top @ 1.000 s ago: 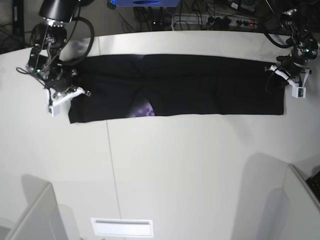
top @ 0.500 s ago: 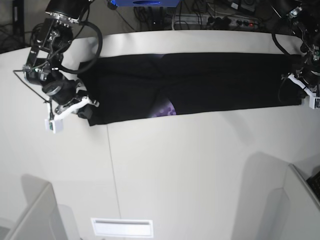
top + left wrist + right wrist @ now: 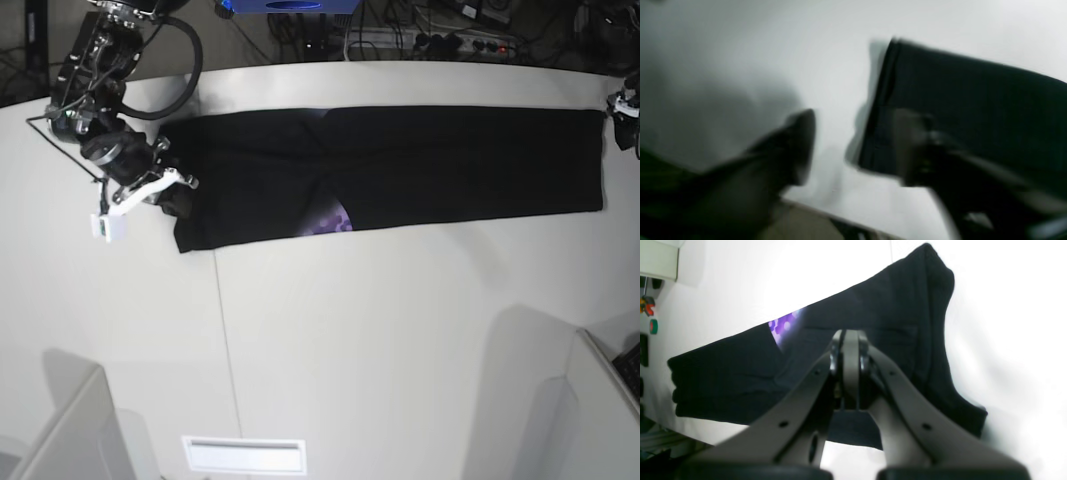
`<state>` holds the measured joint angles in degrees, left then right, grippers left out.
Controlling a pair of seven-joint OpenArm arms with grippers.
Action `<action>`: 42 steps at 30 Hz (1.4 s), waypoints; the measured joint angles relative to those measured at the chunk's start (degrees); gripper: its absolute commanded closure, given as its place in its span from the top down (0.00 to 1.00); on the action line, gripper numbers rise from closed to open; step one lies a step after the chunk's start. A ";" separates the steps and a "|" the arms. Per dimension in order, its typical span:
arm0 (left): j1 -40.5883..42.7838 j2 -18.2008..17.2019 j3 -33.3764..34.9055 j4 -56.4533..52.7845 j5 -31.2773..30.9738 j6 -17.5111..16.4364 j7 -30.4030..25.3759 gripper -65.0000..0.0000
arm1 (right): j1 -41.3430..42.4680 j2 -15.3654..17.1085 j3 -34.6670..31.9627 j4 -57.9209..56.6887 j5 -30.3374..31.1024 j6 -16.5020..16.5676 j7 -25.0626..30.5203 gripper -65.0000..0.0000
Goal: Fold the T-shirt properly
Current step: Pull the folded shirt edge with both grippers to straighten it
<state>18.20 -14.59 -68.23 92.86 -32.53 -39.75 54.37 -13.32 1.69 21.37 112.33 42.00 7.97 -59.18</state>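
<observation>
T-shirt [image 3: 400, 165]: black, folded into one long band lying flat along the far edge of the white worktop [image 3: 380, 340], reaching from near the far left corner almost to the right edge. A bit of purple print [image 3: 328, 219] peeks out along its near hem.
Right gripper [image 3: 165, 192]: at the shirt's left end; in the right wrist view its fingers [image 3: 849, 353] are pressed together but empty, above the fabric, which lies flat there.
Left gripper [image 3: 853, 146]: fingers spread, nothing between them; one sits over bare worktop, the other over the shirt's end. Super blurry view, so I can't tell about contact. In the base view it's barely visible at the right edge.
Around: cables and a power strip [image 3: 465, 42] behind the far edge, grey panels [image 3: 70, 430] at the near corners.
In the way: nothing lying on the shirt.
</observation>
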 measured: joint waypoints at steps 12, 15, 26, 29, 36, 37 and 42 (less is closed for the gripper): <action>-3.96 -2.95 7.78 -13.62 -1.03 0.22 -0.98 0.82 | -0.04 0.00 0.00 0.00 0.02 0.00 -0.42 0.00; -5.73 -2.91 8.09 -16.39 -0.79 0.22 -2.69 0.79 | -0.42 0.02 0.00 0.00 0.02 0.00 -0.22 0.00; -7.69 -4.07 13.25 -22.05 -0.48 0.17 -6.38 0.78 | -1.79 0.00 0.00 -0.07 0.02 0.00 -0.02 0.00; -8.17 -3.85 13.18 -22.40 2.16 -0.24 -7.26 0.78 | -1.88 0.09 0.00 -0.07 -0.02 0.00 0.02 0.00; -8.50 -3.96 13.14 -22.49 4.46 -0.20 -7.04 0.35 | -2.10 0.04 0.00 -0.07 0.00 0.00 0.04 0.00; -8.50 -3.96 13.14 -22.53 4.50 -0.17 -7.02 0.24 | -2.05 0.04 0.00 -0.07 0.00 0.00 0.04 0.00; -8.52 -3.82 13.14 -22.64 4.22 -0.20 -6.69 0.00 | -2.10 0.07 0.00 -0.07 0.00 0.00 0.02 0.00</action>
<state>9.67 -18.41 -55.09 70.22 -28.32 -39.94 47.68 -15.42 1.76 21.37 112.27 42.00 7.97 -59.16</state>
